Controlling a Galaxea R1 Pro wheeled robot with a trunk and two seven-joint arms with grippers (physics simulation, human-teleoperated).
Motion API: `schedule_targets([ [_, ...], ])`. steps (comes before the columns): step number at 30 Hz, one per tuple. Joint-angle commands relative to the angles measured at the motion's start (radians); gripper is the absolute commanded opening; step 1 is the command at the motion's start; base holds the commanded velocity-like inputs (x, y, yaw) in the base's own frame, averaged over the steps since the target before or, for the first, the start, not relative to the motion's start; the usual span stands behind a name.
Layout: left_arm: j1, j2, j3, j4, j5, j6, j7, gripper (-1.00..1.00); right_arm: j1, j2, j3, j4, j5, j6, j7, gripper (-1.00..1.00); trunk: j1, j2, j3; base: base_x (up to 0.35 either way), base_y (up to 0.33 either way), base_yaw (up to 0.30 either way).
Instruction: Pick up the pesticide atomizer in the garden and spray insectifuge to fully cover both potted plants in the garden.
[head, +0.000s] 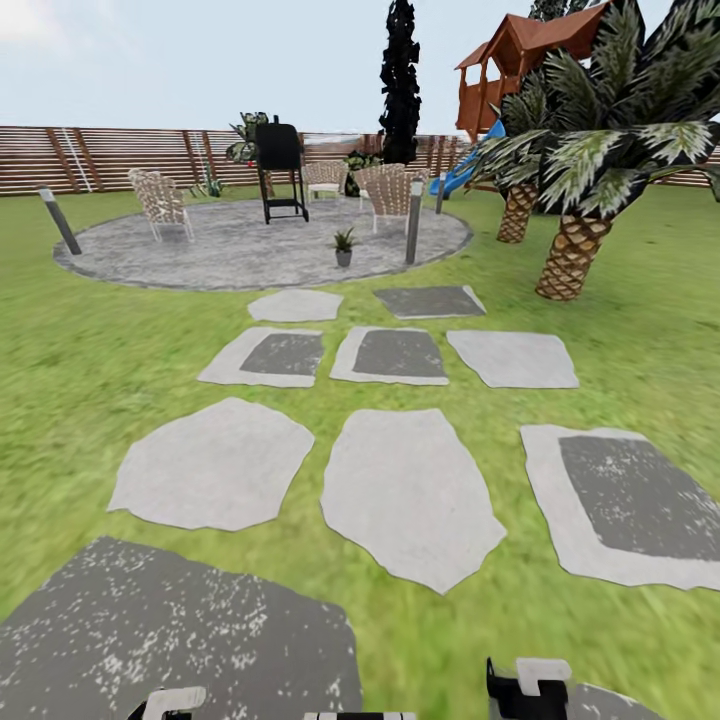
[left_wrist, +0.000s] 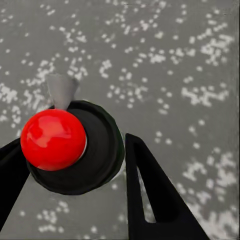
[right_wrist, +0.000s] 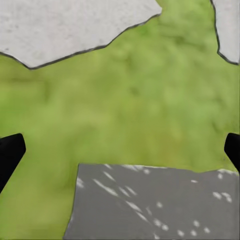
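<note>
In the left wrist view the pesticide atomizer (left_wrist: 95, 150) is seen from its top end: a round dark body with a red ball (left_wrist: 52, 139) and a pale nozzle. My left gripper (left_wrist: 75, 170) is shut on it, a black finger (left_wrist: 150, 195) on each side, above a dark speckled stepping stone. My right gripper (right_wrist: 122, 150) is open, its fingertips far apart over grass. One potted plant (head: 343, 243), a small green rosette in a grey pot, stands at the near edge of the gravel patio (head: 250, 250). A second small leafy plant (head: 209, 187) shows by the fence, too far away to identify.
Grey and white stepping stones (head: 405, 495) lead across the lawn to the patio. On the patio stand wicker chairs (head: 160, 203), a black grill (head: 280, 170) and grey post lamps (head: 413, 222). Palms (head: 575, 240) rise at the right. A brown slatted fence (head: 100, 158) closes the back.
</note>
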Motion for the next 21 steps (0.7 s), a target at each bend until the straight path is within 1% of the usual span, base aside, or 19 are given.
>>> schedule_targets([
  [1,-0.001,0.0,0.005,0.001,-0.01,-0.004,0.004,-1.0,-0.001,0.0,-0.001,0.001,0.011,0.0,-0.008,1.0,0.0,0.0,-0.001,0.34,-0.135,0.0],
  [21,-0.001,0.0,0.005,0.001,-0.011,-0.004,0.004,-1.0,-0.001,0.001,-0.001,0.001,0.011,0.0,-0.008,1.0,0.0,0.0,-0.001,0.34,-0.134,0.0],
])
